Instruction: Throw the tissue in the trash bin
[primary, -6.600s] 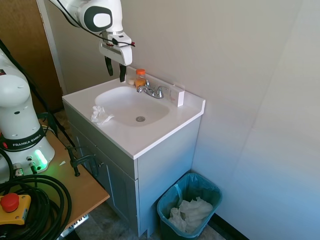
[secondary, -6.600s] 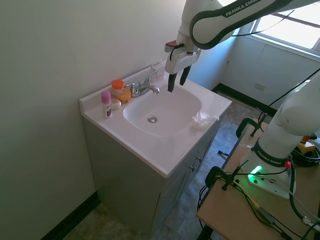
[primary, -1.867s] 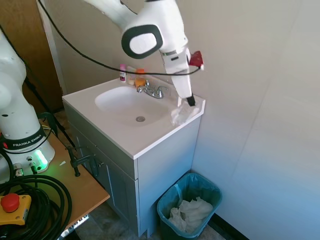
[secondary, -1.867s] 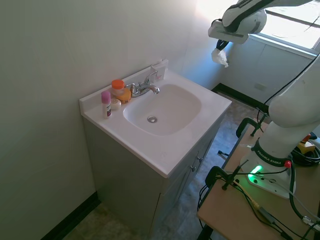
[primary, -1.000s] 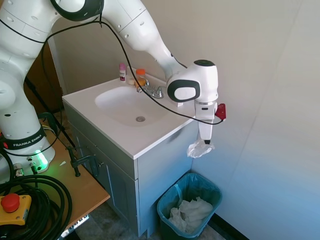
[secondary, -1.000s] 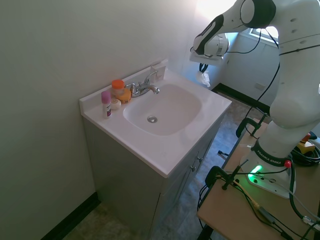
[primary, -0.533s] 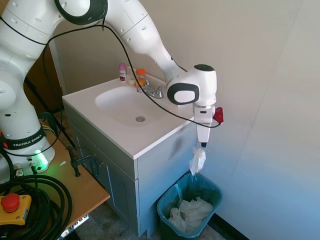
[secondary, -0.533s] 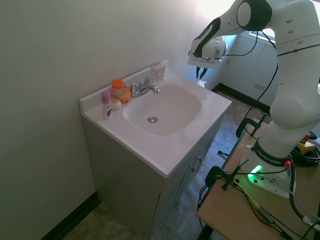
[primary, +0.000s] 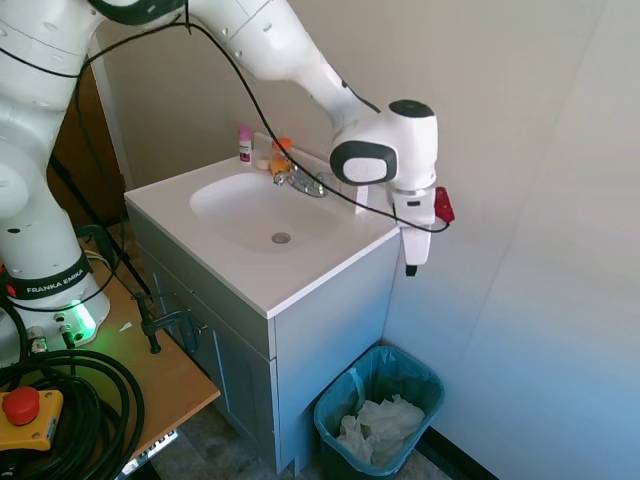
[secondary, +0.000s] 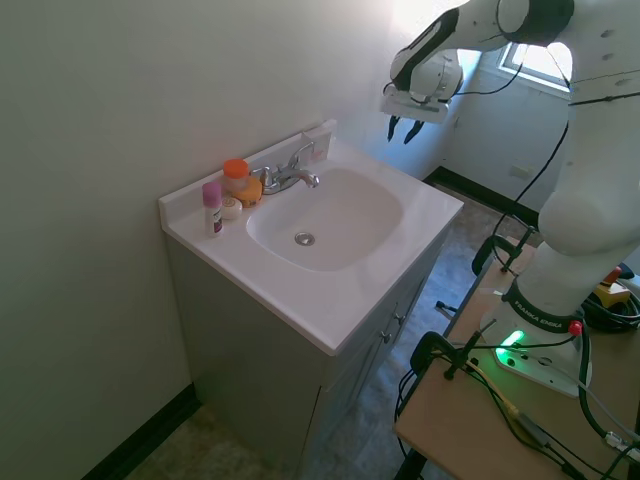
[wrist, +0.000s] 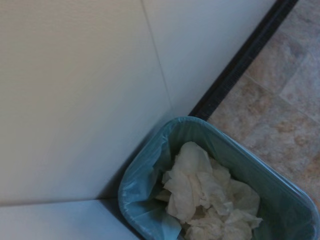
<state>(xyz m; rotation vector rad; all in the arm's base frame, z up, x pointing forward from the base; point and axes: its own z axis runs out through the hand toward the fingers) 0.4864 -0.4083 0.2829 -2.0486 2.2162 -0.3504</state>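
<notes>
Since half a second ago, we see that the tissue no longer hangs from the gripper (secondary: 404, 131), which has risen with its fingers spread and empty beside the vanity's (primary: 300, 270) right edge. We judge the tissue now lies among the crumpled paper (wrist: 205, 200) in the trash bin (primary: 425, 378), though we cannot single it out. We opened the fingers above the bin because release there lets the wad drop straight in.

White arm (primary: 290, 60) — black joints, black cable
</notes>
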